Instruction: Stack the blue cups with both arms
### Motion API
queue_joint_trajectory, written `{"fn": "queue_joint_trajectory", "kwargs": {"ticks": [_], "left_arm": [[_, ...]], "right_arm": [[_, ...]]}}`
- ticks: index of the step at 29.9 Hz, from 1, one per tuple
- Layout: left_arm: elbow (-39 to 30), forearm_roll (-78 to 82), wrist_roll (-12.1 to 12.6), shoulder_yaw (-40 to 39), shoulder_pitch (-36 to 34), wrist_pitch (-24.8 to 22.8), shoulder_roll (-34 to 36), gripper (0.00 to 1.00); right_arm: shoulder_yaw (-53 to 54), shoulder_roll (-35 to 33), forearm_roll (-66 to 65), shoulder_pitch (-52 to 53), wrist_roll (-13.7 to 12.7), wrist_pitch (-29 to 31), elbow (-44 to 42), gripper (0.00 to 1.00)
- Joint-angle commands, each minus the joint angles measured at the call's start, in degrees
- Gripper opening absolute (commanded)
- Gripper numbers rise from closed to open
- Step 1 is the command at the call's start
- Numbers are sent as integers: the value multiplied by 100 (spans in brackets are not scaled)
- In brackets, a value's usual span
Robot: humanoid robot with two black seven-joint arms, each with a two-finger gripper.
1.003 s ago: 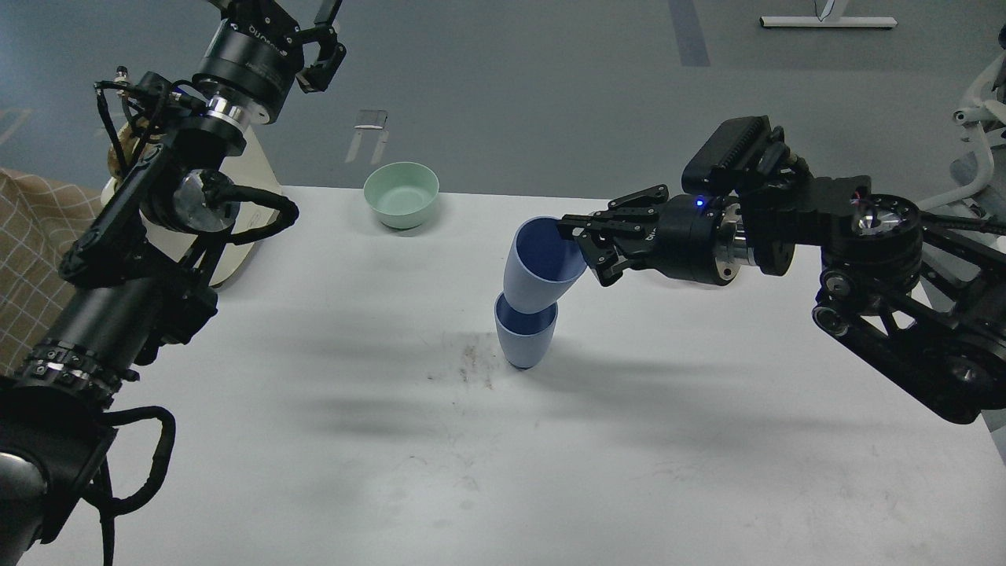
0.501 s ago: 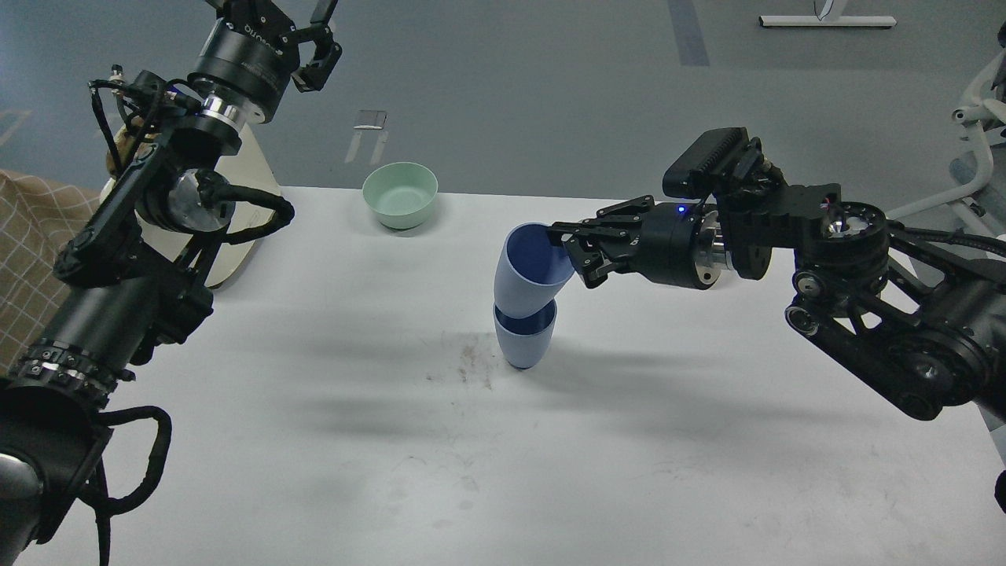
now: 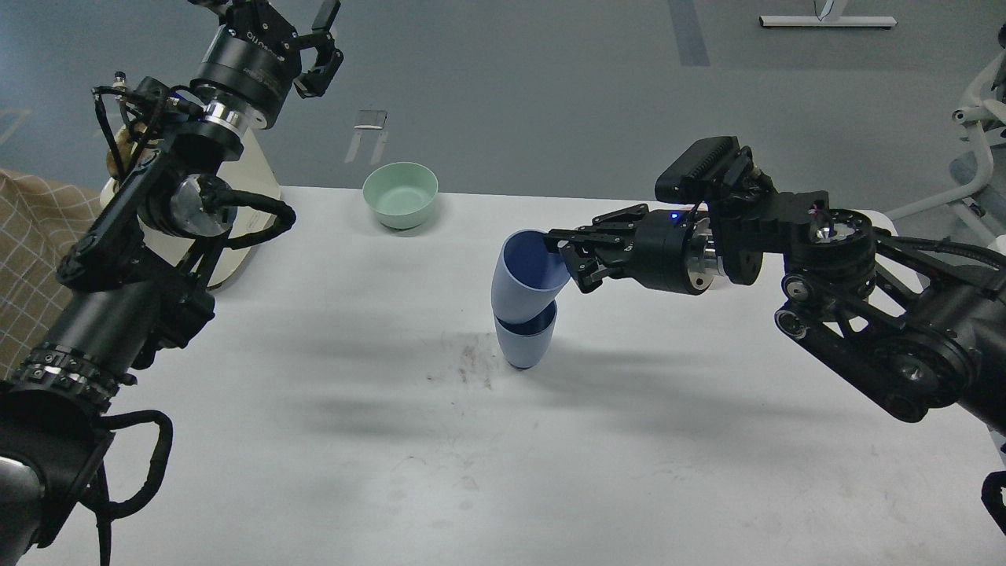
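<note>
Upper cup [image 3: 525, 271], pinched at its rim by right gripper [image 3: 567, 253], sits tilted in lower cup [image 3: 525, 343]; left gripper [image 3: 302, 35] gapes empty.

Two matte periwinkle-blue tapered cups [image 3: 525, 295], darker blue inside, on a white tabletop [image 3: 330, 409] with a brownish smudge [image 3: 470, 367]. Pale green bowl [image 3: 400, 194]. Tan white-checked cloth [image 3: 27, 259]. Grey floor [image 3: 511, 86].

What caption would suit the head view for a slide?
Right gripper lowers upper blue cup tilted into lower blue cup; left gripper raised, empty.
</note>
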Motion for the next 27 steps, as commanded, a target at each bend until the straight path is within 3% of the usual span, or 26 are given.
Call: {"fn": "queue_joint_trajectory", "kwargs": {"ticks": [1, 2, 4, 16, 19, 22, 23, 25, 27], "left_arm": [[0, 0, 0, -9, 4, 0, 0, 98], [0, 0, 0, -9, 4, 0, 0, 98], [0, 0, -9, -9, -23, 0, 9, 98], [0, 0, -9, -18, -58, 0, 35, 98], [0, -8, -9, -18, -58, -8, 35, 98], [0, -8, -9, -9, -40, -8, 18, 98], [-35, -8, -9, 0, -14, -8, 0, 98], [-62, -8, -9, 0, 21, -8, -17, 98], [-62, -8, -9, 0, 21, -8, 0, 98]], "right_arm": [[0, 2, 1, 9, 0, 1, 3, 0], [-9, 2, -8, 9, 0, 1, 3, 0], [-26, -6, -25, 9, 0, 1, -6, 13], [-115, 2, -34, -17, 0, 1, -6, 21], [-80, 11, -17, 0, 9, 1, 3, 30], [96, 37, 1, 26, 9, 1, 21, 55], [366, 81, 10, 18, 9, 1, 12, 77], [936, 169, 36, 0, 0, 1, -32, 100], [1597, 239, 53, 44, -9, 1, -137, 100]]}}
